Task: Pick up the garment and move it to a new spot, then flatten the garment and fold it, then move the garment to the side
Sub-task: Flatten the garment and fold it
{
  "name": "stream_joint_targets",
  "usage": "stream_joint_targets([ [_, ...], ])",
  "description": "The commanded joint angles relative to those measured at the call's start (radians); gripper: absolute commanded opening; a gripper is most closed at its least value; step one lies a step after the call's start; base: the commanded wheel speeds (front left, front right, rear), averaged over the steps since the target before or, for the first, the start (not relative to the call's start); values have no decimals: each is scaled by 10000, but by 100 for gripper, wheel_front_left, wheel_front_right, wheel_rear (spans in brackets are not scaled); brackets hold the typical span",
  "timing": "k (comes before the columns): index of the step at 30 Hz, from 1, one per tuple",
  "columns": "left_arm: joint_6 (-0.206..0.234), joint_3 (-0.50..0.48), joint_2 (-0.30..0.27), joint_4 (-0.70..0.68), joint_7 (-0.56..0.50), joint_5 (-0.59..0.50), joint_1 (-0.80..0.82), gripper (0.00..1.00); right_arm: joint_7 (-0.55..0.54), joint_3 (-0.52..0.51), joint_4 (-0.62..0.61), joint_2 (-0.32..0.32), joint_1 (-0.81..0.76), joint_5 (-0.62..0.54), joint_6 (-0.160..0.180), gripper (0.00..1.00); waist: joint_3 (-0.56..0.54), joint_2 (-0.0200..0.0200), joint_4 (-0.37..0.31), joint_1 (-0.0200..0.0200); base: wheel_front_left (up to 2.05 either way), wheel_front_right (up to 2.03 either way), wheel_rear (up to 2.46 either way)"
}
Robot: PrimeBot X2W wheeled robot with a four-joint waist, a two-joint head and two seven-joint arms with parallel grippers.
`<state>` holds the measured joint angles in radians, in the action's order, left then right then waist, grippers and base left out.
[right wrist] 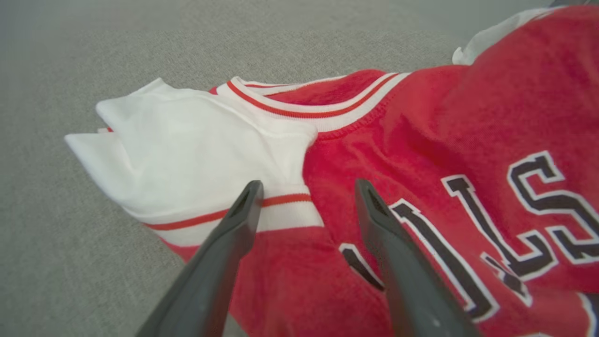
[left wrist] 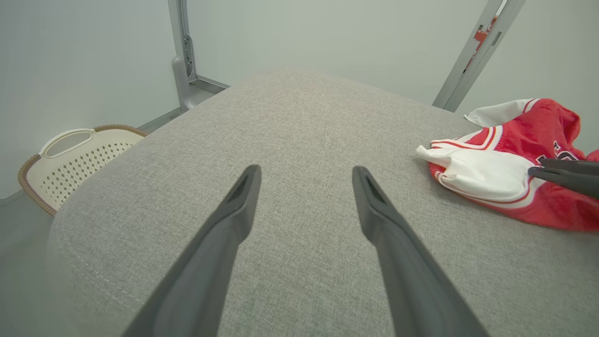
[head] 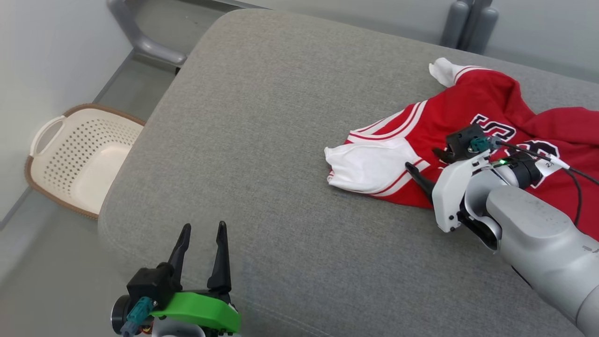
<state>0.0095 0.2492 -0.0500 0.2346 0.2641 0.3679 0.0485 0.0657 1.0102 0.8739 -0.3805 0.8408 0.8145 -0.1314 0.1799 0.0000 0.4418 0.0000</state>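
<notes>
1. Now, the right jaws are spread and empty, poised low over the garment (right wrist: 421, 117). One finger is over the white sleeve (right wrist: 187, 140) and the other over the red body by the lettering. I cannot tell whether the tips touch the cloth.
2. The left jaws are spread too and hold nothing. They hang above bare cushion (head: 281, 117) at its near left corner, well apart from the garment.
3. The garment lies rumpled on the cushion's right side, with the sleeve pointing toward the open middle.
4. The step in hand, as I judge it, is the first pick-up, and nothing is gripped yet.
5. To do it well, come straight down so the fingers sink in on either side of the sleeve seam. Then close on a thick fold, not a single layer.
6. Keep the tips from snagging the cushion's weave beneath.
7. Lift until the hanging body clears the cushion before carrying it toward the free middle.
8. A basket (head: 79, 154) stands on the floor off the left edge. Stop short of that edge so the cloth cannot slide off.
</notes>
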Motion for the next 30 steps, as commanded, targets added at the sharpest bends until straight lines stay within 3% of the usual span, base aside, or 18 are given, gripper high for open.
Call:
stream_joint_targets([
  [1,51,27,-15,6,0,59,86,100,-153,178,-72,-155,72,312,13,100,154,0,425,0,0,0,0],
  [7,101,193,-14,-50,0,210,132,100,-669,796,-326,-418,384,1491,13,100,286,0,697,0,0,0,0],
  [8,119,206,-15,-54,0,243,137,100,-668,878,-359,-405,406,1616,13,84,296,0,719,0,0,0,0],
  [9,138,224,-14,-53,0,260,140,100,-611,1006,-451,-406,451,1724,12,46,306,0,743,0,0,0,0],
  [10,152,231,-15,-53,0,279,141,100,-584,1105,-493,-430,494,1829,10,31,310,0,755,0,0,0,0],
  [11,164,233,-15,-56,0,295,136,100,-529,1286,-593,-471,557,1885,10,8,309,0,761,0,0,0,0],
  [12,180,236,-15,-61,0,292,125,100,-465,1429,-663,-514,599,1935,10,0,302,0,758,0,0,0,0],
  [20,260,130,-17,-127,0,175,-19,100,1037,2389,-1524,-701,837,1764,10,0,106,0,433,0,0,0,0],
  [30,160,-130,-17,-133,0,-65,-126,100,1900,2713,-3599,-639,-558,-2,10,0,-134,0,-314,0,0,0,0],
])
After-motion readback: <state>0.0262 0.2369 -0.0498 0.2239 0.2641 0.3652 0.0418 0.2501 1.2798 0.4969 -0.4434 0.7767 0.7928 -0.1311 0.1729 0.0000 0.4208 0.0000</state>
